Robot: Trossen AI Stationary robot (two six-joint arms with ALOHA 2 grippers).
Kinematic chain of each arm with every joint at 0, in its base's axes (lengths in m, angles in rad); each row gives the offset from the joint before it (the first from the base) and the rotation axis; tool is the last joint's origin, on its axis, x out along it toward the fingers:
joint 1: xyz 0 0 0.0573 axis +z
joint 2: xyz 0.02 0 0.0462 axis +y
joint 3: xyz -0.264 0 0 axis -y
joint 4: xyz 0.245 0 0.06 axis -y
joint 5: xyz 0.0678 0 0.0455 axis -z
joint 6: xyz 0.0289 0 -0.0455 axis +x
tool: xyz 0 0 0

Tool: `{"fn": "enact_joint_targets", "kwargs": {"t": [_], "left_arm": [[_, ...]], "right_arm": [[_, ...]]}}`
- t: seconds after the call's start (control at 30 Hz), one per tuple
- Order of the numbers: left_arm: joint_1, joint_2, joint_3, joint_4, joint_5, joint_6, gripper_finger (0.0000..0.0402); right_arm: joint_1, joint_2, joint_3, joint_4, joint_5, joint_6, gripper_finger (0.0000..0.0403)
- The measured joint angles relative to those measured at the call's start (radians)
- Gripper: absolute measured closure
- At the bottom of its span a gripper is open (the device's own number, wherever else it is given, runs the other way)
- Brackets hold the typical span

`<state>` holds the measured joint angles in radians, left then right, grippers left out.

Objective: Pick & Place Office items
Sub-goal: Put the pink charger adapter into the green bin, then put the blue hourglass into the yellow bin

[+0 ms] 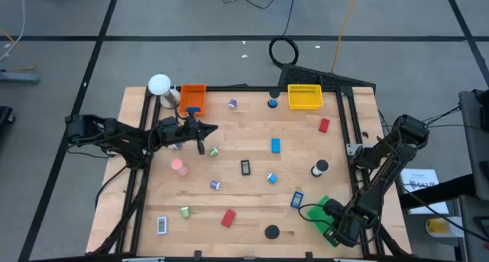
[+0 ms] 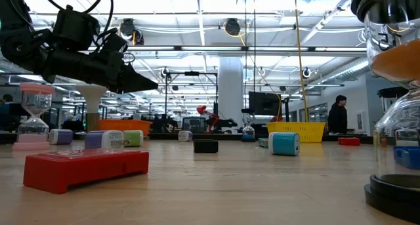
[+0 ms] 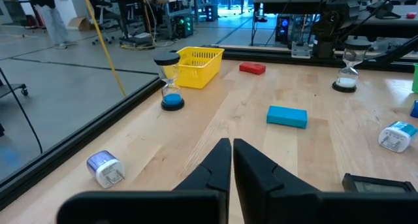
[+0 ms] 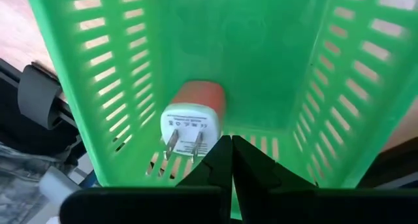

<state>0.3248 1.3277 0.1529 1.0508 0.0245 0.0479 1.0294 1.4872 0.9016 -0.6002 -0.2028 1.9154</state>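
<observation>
Green tray holding an orange-backed plug, right pincer together above it, left pincer together, empty-handed.

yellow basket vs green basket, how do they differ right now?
The yellow basket sits at the table's far edge, with no arm near it; the green basket sits at the near right corner, with the right pincer shut above it. The green basket holds an orange-and-white plug; the yellow basket's contents cannot be told. Both are slotted plastic.
</observation>
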Motion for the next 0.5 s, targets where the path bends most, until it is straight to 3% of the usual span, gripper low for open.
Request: {"fn": "enact_joint_targets", "kwargs": {"t": [0.13,0.33,0.5], "left_arm": [[0.000,0.000,0.000,0.000,0.000,0.000,0.0399],[0.000,0.000,0.000,0.000,0.000,-0.005,0.0378],[0.000,0.000,0.000,-0.004,0.000,-0.094,0.0375]], "right_arm": [[0.000,0.000,0.000,0.034,0.024,-0.018,0.0402],[-0.001,0.000,0.000,0.036,0.023,-0.022,0.0403],[-0.009,-0.025,0.002,0.013,0.019,-0.034,0.0403]]}}
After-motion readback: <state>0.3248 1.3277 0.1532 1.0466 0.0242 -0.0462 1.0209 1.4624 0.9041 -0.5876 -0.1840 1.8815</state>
